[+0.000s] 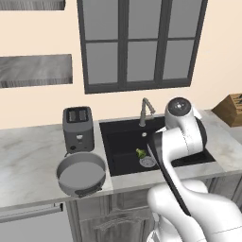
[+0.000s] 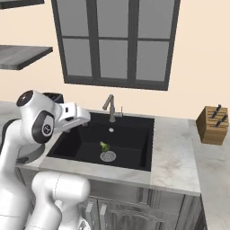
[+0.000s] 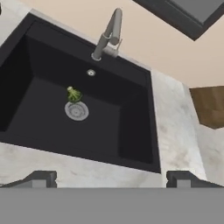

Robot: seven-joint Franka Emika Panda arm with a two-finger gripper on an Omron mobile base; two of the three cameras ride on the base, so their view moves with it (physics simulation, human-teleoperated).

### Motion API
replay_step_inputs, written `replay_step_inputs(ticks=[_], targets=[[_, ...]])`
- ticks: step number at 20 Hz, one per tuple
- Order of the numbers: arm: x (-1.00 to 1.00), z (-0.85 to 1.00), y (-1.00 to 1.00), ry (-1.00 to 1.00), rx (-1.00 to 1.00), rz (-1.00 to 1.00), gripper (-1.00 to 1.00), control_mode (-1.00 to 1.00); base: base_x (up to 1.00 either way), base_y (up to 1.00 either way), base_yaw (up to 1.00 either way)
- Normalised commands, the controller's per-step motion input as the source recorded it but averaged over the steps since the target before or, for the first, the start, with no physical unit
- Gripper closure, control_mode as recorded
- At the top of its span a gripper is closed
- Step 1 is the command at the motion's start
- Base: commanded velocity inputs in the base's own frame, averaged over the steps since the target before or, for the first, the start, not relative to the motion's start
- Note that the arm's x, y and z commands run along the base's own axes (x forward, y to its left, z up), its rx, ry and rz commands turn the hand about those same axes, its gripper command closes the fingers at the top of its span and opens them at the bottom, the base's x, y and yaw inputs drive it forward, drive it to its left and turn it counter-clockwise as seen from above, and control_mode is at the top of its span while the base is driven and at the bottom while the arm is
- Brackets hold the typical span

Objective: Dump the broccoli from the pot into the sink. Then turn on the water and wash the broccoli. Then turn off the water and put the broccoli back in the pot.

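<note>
Broccoli in the sink, pot empty on the counter, gripper spread wide and empty.

The broccoli (image 1: 140, 153) lies on the floor of the black sink (image 1: 109, 142), just beside the round silver drain (image 1: 147, 161), below the faucet (image 1: 146, 110), from which no water runs. The pot (image 1: 81, 174) stands empty on the marble counter (image 1: 28, 165) left of the basin, in front of the toaster (image 1: 78, 128). The gripper (image 3: 111, 179) hangs above the sink's front rim, its fingers (image 3: 41, 178) wide apart, holding nothing. A knife block (image 2: 214, 124) sits far right.
</note>
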Motion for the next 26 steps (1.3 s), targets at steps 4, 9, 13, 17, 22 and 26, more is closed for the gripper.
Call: replay_step_inputs(ticks=[4, 9, 13, 17, 22, 26], targets=[[0.23, -0.39, 0.00, 0.00, 0.12, 0.00, -1.00, -1.00, 0.00, 0.00, 0.00], [0.23, -0.37, 0.04, 0.00, 0.09, 0.00, -1.00, -1.00, 0.00, 0.00, 0.00], [0.26, -0.32, 0.09, 0.00, 0.08, 0.00, -1.00, -1.00, 0.00, 0.00, 0.00], [0.31, -0.32, 0.15, 0.00, 0.07, 0.00, -1.00, -1.00, 0.00, 0.00, 0.00], [0.42, -0.29, 0.12, 0.00, 0.06, 0.00, -1.00, -1.00, 0.00, 0.00, 0.00], [0.41, -0.23, 0.04, 0.00, 0.05, 0.00, -1.00, -1.00, 0.00, 0.00, 0.00]])
